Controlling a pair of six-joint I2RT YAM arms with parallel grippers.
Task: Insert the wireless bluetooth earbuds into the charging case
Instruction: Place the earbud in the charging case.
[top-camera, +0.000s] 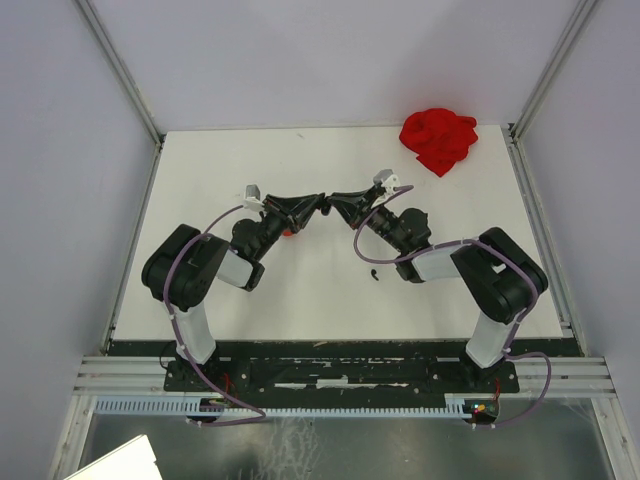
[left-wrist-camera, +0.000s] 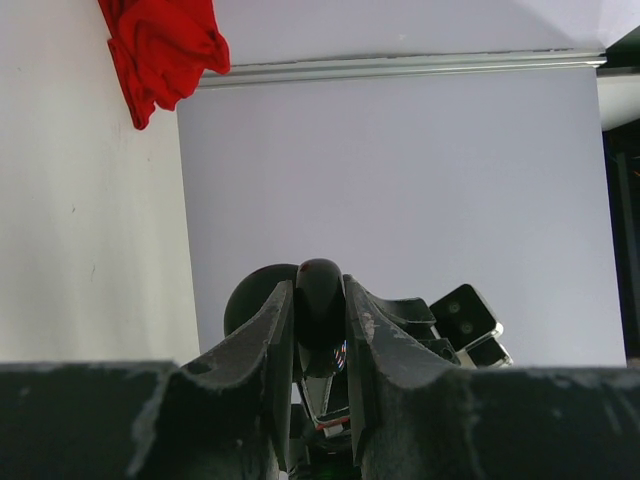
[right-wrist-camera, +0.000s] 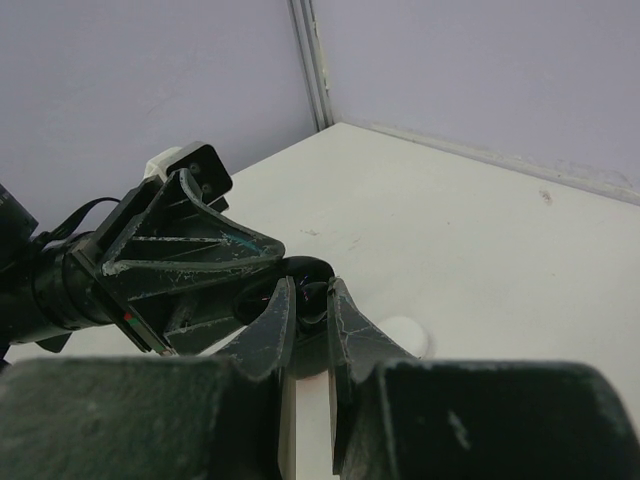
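Both arms reach inward from their bases, elbows bent outward, so that the left gripper (top-camera: 316, 206) and the right gripper (top-camera: 336, 204) meet tip to tip above the middle of the table (top-camera: 300, 290). The left wrist view shows the left fingers (left-wrist-camera: 275, 330) clamped tight on a glossy black rounded piece, apparently the charging case (left-wrist-camera: 320, 295), with a second black dome just behind it on the left. In the right wrist view the right fingers (right-wrist-camera: 340, 320) stand close together with only a narrow gap. Something dark sits in that gap, right against the piece the left gripper holds, but I cannot tell whether it is pinched or merely lies beyond. The top view shows a tiny dark speck, perhaps an earbud (top-camera: 373, 272), on the table beside the right forearm, a red disc (top-camera: 290, 233) partly hidden under the left gripper, and a red cloth (top-camera: 438, 140) at the far right corner. Only the right wrist view shows a white disc (right-wrist-camera: 405, 335) lying on the table just beyond the fingers.
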